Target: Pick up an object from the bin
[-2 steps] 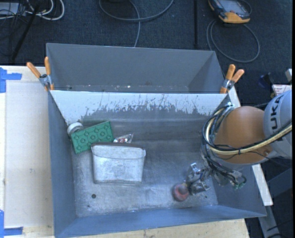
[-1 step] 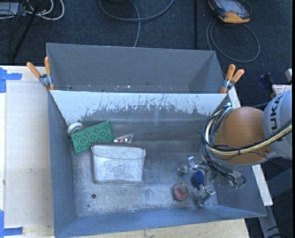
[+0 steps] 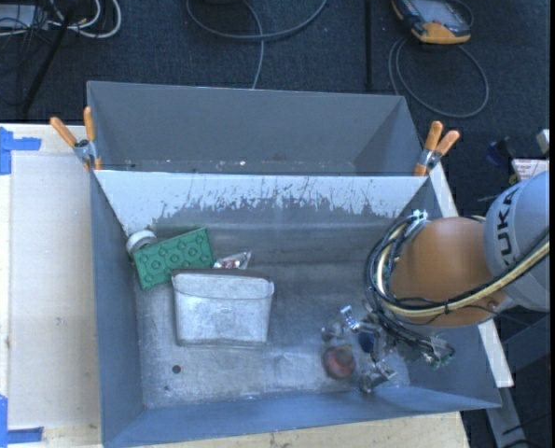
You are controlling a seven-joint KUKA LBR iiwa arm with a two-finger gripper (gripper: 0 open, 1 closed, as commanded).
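Reddish round thing (image 3: 338, 363) beside jaws, opening unreadable; silver container (image 3: 221, 308), green brick (image 3: 172, 255) well apart leftward.

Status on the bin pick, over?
Claw low at near-right corner of bin, next to small reddish round thing. Hold unconfirmed. Green studded block, grey pouch sit left, apart from it.

Oblique overhead view of bin (image 3: 258, 143)

Grey metal bin (image 3: 258, 157), matt, floor scuffed and streaked pale. Green plastic studded brick (image 3: 173, 256), smooth, faintly shiny. Silvery-grey box (image 3: 221, 308), dull and mottled, rough-looking. Orange cover (image 3: 440, 259) on the arm, smooth and glossy.
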